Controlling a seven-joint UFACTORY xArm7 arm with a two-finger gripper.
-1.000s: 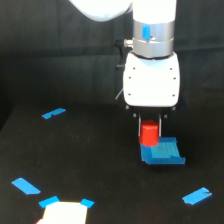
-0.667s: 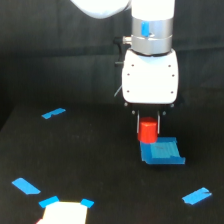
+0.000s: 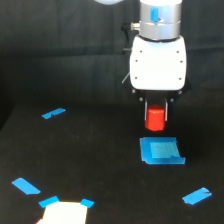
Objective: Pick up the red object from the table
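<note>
The red object (image 3: 155,119) has risen clear of the blue square patch (image 3: 161,151), clamped between the jaws.

Dim dark scene, soft overall blur, glare on white patch (image 3: 62,214) at bottom edge
</note>
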